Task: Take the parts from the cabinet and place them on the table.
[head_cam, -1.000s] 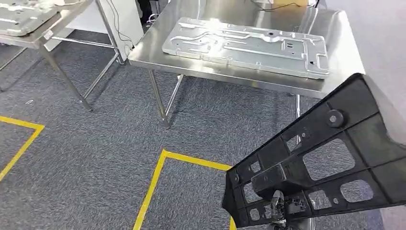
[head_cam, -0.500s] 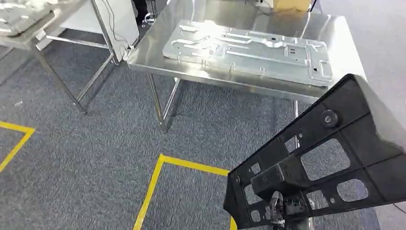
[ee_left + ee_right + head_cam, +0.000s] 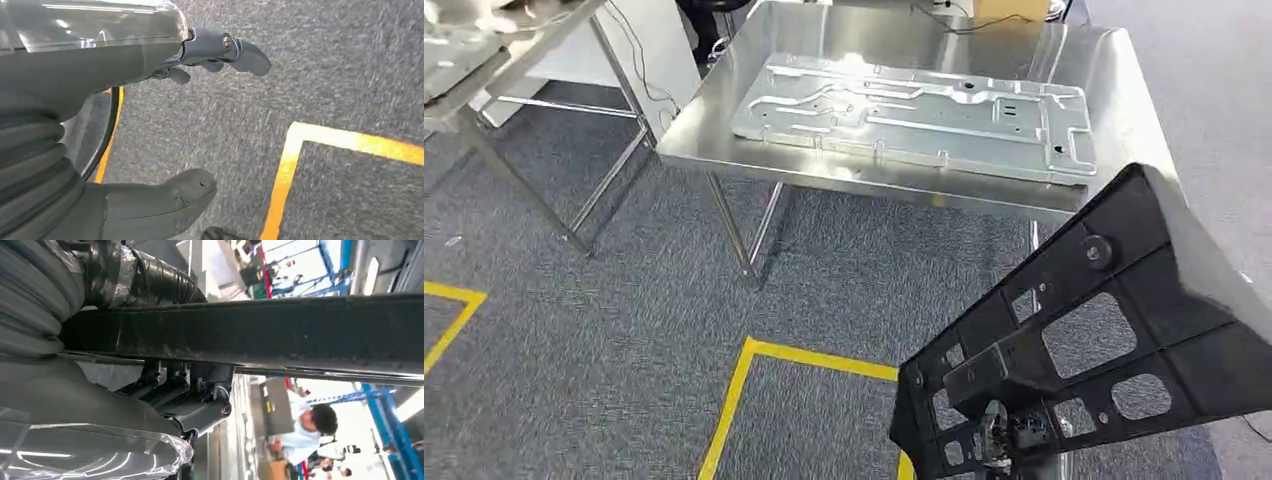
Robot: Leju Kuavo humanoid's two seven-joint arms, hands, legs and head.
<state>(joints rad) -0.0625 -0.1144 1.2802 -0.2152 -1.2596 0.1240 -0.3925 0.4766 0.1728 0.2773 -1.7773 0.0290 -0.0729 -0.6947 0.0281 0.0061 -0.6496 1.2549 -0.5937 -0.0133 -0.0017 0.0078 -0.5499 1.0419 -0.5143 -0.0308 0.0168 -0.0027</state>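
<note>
The view has shifted — the desk (image 3: 1124, 110) sits lower in frame. Right hand (image 3: 190, 390) still grips the black part (image 3: 1114, 330). Left hand (image 3: 200, 55) hangs spread, holding nothing.

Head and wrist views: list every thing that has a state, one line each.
black part: held off the floor, tilted
right hand: grips the black part's edge
left hand: holds nothing, fingers apart
metal plate: lying flat on the steel table

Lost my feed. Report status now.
Right hand grips black part, carried tilted. Left hand open, hanging over carpet. Steel table ahead holds silver panel. Path clear.
</note>
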